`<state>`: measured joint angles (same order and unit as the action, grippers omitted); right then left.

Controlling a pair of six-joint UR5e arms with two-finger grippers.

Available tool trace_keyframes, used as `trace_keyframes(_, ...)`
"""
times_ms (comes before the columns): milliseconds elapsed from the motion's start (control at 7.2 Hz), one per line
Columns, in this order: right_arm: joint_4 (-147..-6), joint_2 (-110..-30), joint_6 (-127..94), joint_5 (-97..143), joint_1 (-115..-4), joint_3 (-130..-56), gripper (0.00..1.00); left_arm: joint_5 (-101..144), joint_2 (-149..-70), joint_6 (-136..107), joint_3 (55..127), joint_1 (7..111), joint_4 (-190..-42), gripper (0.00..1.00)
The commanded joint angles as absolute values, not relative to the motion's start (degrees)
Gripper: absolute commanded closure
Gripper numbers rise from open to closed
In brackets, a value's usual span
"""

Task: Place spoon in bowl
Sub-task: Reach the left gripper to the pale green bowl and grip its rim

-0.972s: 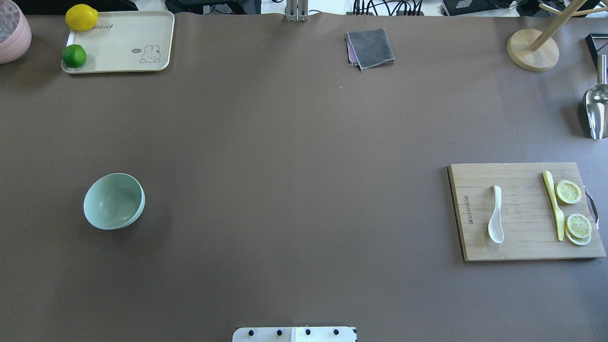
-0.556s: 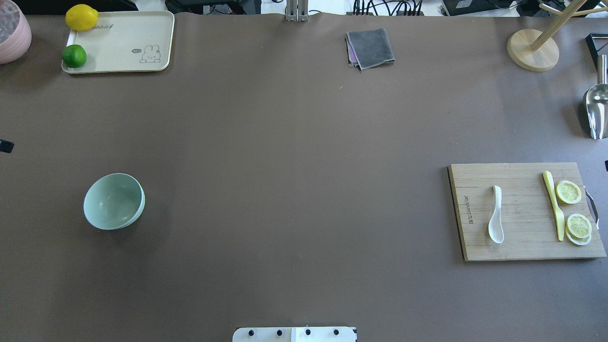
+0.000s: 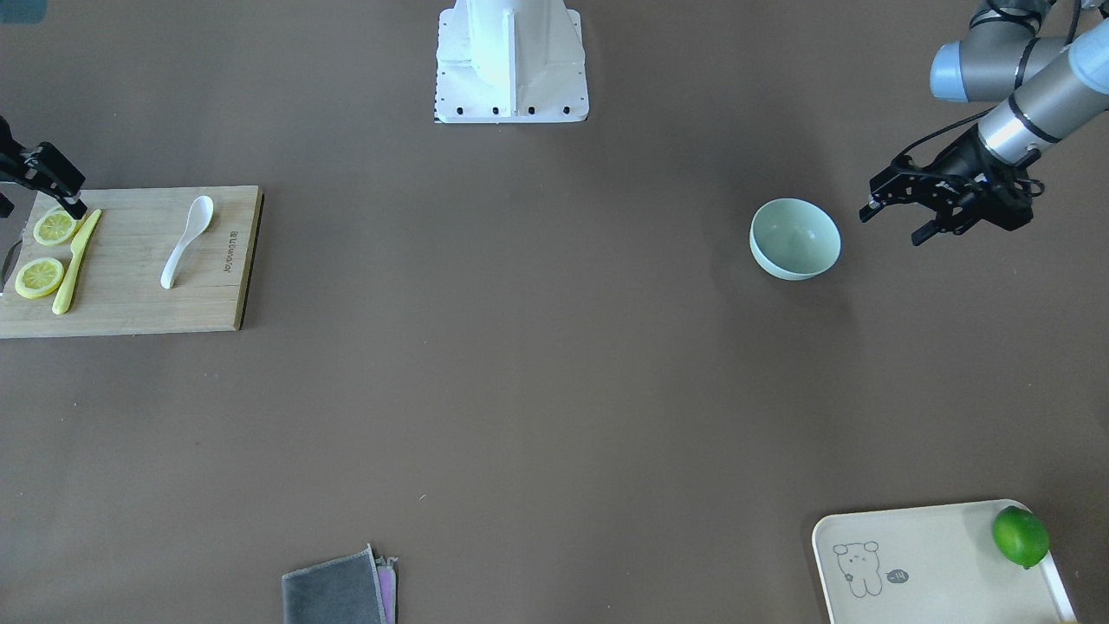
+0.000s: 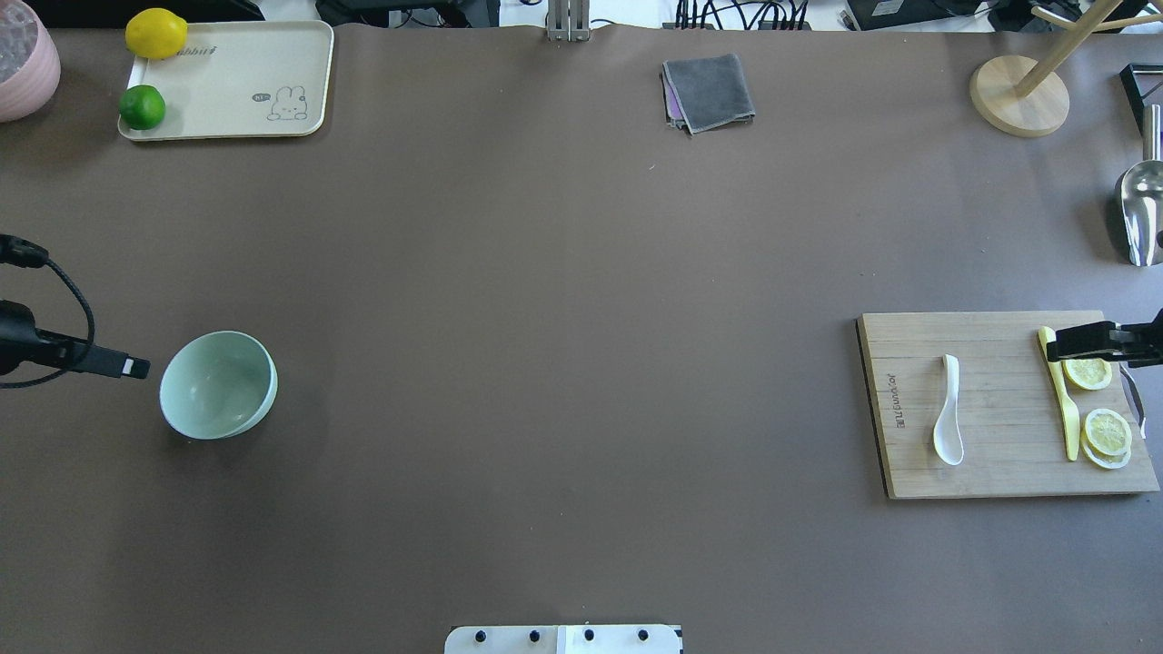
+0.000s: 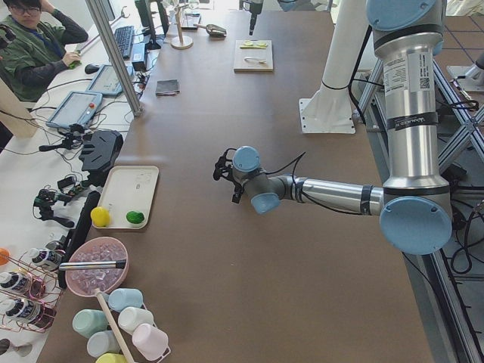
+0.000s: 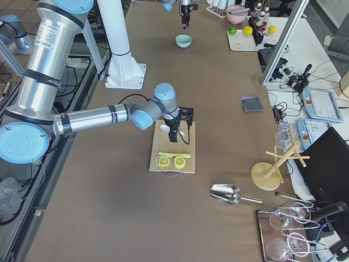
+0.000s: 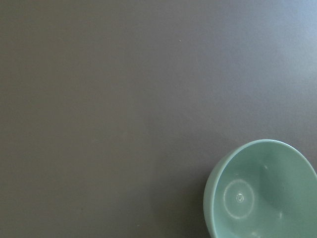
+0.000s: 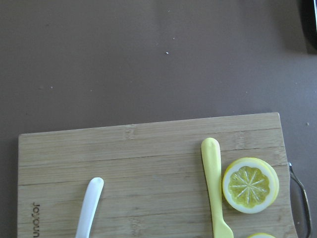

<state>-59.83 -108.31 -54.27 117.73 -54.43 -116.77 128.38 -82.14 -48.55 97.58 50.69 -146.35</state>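
The white spoon [image 4: 948, 413] lies on a wooden cutting board [image 4: 990, 477] at the right, scoop toward the robot; it also shows in the front view [image 3: 184, 243] and the right wrist view [image 8: 89, 208]. The mint-green bowl [image 4: 218, 384] stands upright and empty at the left, also seen in the front view [image 3: 794, 236] and the left wrist view [image 7: 262, 191]. My left gripper [image 3: 892, 227] hovers open just outside the bowl, apart from it. My right gripper [image 3: 39, 208] is open and empty over the board's outer end by the lemon slices, well away from the spoon.
A yellow knife [image 4: 1061, 395] and lemon slices [image 4: 1088, 368] lie on the board. A cream tray [image 4: 236, 82] with a lemon and a lime sits far left, a grey cloth [image 4: 709, 91] far centre, a wooden stand [image 4: 1018, 95] and metal scoop [image 4: 1140, 209] far right.
Both arms have come into the overhead view: the left from the left edge toward the bowl, the right from the right edge over the board. Spoon and bowl have not moved.
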Motion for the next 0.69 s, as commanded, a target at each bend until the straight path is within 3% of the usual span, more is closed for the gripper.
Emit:
trace_keyframes(0,-58.89,-108.28,-55.46,116.89,-53.0,-116.72,0.01,121.83,-83.75,-54.83,95.98,43.52,-150.12,0.23)
trace_keyframes(139,-58.89,-108.28,-55.46,116.89,-53.0,-116.72,0.01,121.47,-84.72,-54.76,94.93,42.9,-150.12,0.66)
trace_keyframes(278,-58.89,-108.28,-55.46,116.89,-53.0,-116.72,0.01,120.68,-85.68,-54.76,93.53,42.54,-150.12,0.89)
trace_keyframes(417,-58.89,-108.28,-55.46,116.81,-53.0,-116.72,0.01,120.67,-86.56,-54.93,93.43,42.54,-150.12,1.0)
trace_keyframes(556,-58.89,-108.28,-55.46,116.81,-52.91,-116.72,0.01,121.02,-88.31,-56.06,94.38,42.54,-149.77,1.0)
